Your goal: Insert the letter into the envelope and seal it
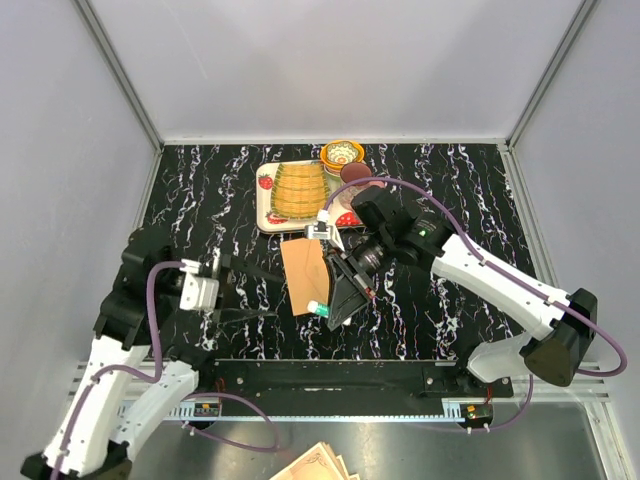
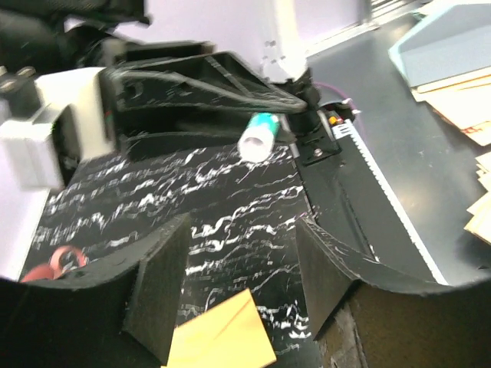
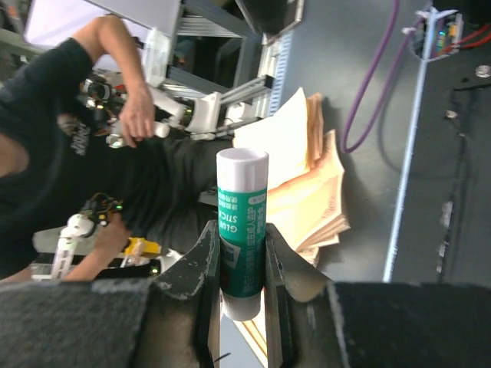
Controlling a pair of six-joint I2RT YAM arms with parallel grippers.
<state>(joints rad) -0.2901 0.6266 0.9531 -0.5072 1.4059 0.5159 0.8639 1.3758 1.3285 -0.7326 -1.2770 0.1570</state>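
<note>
Right hand [image 3: 242, 257] clamped on glue stick [image 3: 242, 199], mid-barrel, held high above the table. Envelope flat on surface [image 1: 450, 200], between arms. Left hand [image 2: 238, 276] apart, gripping nothing, hovering high above the table. Letter not seen as separate sheet; can't tell if inside. Risks: envelope unpinned, so glue drag could slide or crumple it. Downward press could push stick up through fingers. Cap state unclear.
</note>
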